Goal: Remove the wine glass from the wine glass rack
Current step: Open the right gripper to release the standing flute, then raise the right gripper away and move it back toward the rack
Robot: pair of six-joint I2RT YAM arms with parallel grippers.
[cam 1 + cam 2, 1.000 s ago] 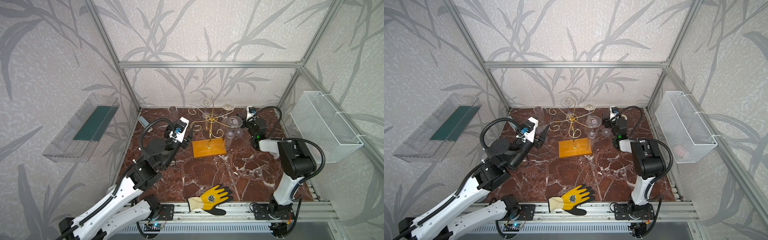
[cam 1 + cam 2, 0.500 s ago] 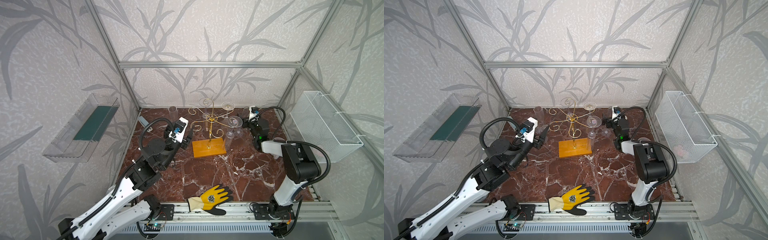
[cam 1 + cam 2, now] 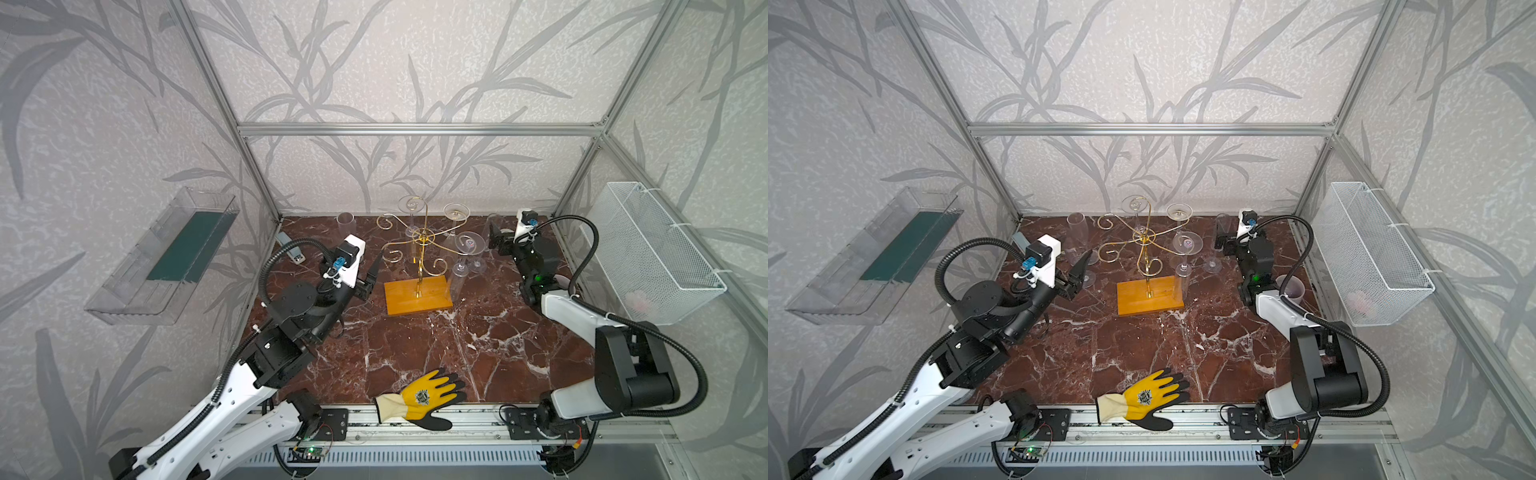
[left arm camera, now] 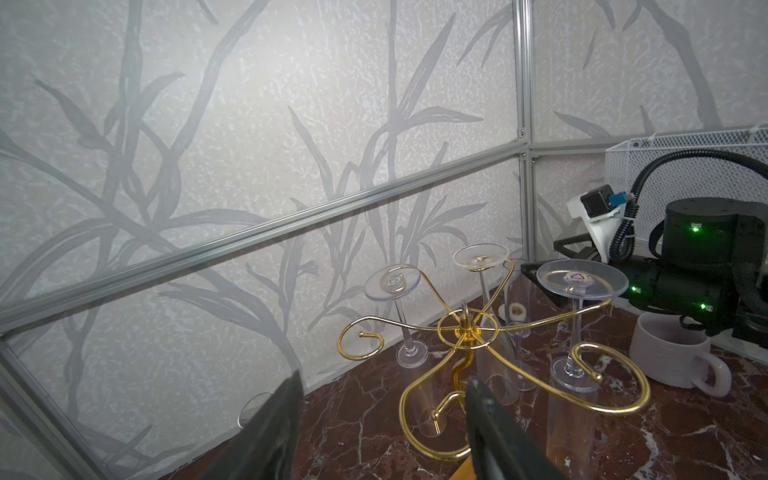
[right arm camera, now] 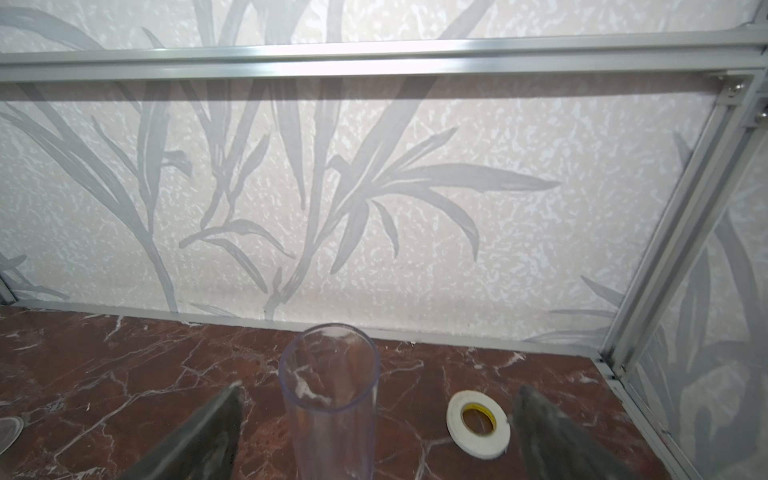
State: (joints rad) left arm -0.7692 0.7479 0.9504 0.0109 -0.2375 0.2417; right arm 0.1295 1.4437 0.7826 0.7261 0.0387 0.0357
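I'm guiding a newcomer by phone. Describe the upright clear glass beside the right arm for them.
On the dark red marble table, find the gold wire rack on its orange wooden base. On its right-arm side, near the back wall, the clear flute glass stands upright. Unlike the hanging glasses, it is rim-up, and alone sits between the open fingers of the right tool.

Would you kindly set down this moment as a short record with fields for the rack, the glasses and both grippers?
rack: wine glass rack, upright, mid-table
on rack: three hanging glasses, bowls down
off rack: standing glass, upright on the table
left gripper: open, empty, facing the rack
right gripper: open, one finger either side of the standing glass, gaps both sides
other items: yellow glove, tape roll, mug
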